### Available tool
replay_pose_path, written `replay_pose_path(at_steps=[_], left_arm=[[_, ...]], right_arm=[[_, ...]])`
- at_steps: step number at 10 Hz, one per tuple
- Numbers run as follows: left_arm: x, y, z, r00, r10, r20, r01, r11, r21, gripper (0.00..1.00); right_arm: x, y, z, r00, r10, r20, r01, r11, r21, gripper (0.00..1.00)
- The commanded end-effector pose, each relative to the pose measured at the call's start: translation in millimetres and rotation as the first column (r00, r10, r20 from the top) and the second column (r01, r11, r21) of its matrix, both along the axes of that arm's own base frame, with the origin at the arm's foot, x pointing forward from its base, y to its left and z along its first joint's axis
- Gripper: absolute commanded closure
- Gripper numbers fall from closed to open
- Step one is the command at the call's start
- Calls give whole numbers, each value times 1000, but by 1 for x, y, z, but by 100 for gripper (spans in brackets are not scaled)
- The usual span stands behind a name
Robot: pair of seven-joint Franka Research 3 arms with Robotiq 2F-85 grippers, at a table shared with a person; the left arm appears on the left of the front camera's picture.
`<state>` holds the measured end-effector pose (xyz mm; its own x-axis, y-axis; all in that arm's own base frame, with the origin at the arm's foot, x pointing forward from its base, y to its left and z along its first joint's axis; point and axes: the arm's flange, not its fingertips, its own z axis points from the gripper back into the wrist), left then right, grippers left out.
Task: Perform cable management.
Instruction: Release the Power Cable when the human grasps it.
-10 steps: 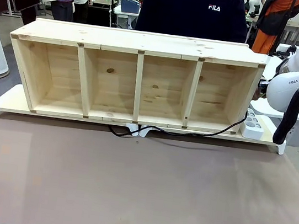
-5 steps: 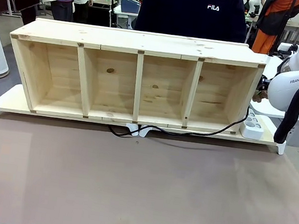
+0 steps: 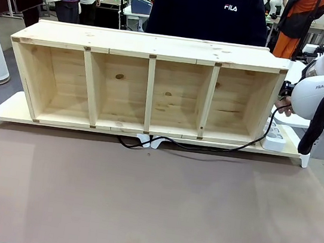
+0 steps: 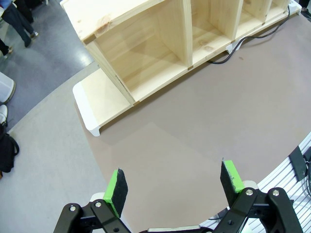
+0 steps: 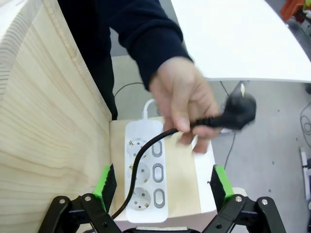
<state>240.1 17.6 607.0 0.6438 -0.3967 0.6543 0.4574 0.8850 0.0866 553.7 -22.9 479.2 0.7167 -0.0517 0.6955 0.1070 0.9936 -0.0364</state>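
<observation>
- Presently, the right gripper (image 5: 162, 187) stands wide and empty above the white power strip (image 5: 145, 170), which lies on the white riser (image 3: 298, 151) beside the wooden shelf unit (image 3: 149, 83).
- The person's hand (image 5: 187, 104) holds the black plug (image 5: 238, 110) just beyond the fingers, by its cable and with the prongs pointing up, not ready for insertion.
- The cable (image 3: 207, 145) runs from the plug across the strip, then along the shelf's front edge on the counter (image 3: 150, 204).
- The left gripper (image 4: 175, 187) hangs wide and empty, high over the counter, well apart.
</observation>
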Motion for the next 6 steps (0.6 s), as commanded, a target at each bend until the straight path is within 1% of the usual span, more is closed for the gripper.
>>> replay_pose_path(at_steps=[1,6], left_arm=[[0,1,0,1000,-3,0,3,1000,-6,0],[0,1,0,1000,-3,0,3,1000,-6,0]], right_arm=[[0,0,0,1000,-2,-4,2,1000,2,0],[0,0,0,1000,-2,-4,2,1000,2,0]])
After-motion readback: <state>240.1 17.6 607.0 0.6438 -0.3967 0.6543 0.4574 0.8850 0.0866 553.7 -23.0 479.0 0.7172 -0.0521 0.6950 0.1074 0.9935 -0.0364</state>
